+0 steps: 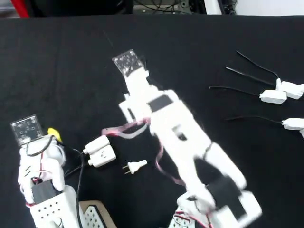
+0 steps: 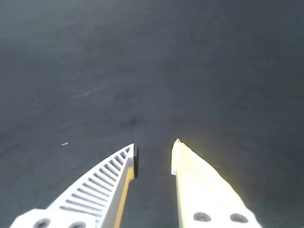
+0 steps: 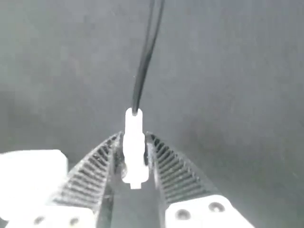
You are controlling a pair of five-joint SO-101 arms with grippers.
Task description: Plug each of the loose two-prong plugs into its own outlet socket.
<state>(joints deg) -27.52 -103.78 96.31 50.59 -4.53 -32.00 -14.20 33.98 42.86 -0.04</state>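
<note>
Looking down in the high view, the white outlet block (image 1: 100,152) sits on the table (image 1: 57,61) just beside the left arm (image 1: 40,175). A cordless plug (image 1: 135,167) lies near it, prongs turned toward the block. Four corded white pieces rest at the far right edge, well apart from the block. The right arm (image 1: 175,128) stretches across the middle, and its pink cable (image 1: 124,130) droops close to the block. My guess is that a low swing back could snag the cable or knock the cordless plug askew.

In the left wrist view, the left gripper (image 2: 154,152) hovers over bare table with its jaws parted, holding nothing.

In the right wrist view, the right gripper (image 3: 134,147) has its jaws closed on a white plug (image 3: 134,126), and a black cord (image 3: 145,61) runs straight away from it. The plug body is narrow and smooth (slippery-looking, I'd say). Its prongs are hidden, so I cannot tell which way they face. Pressed against a socket, it could twist in the grip. The trailing cord may drag, and the unanchored block would likely slide unless braced.
</note>
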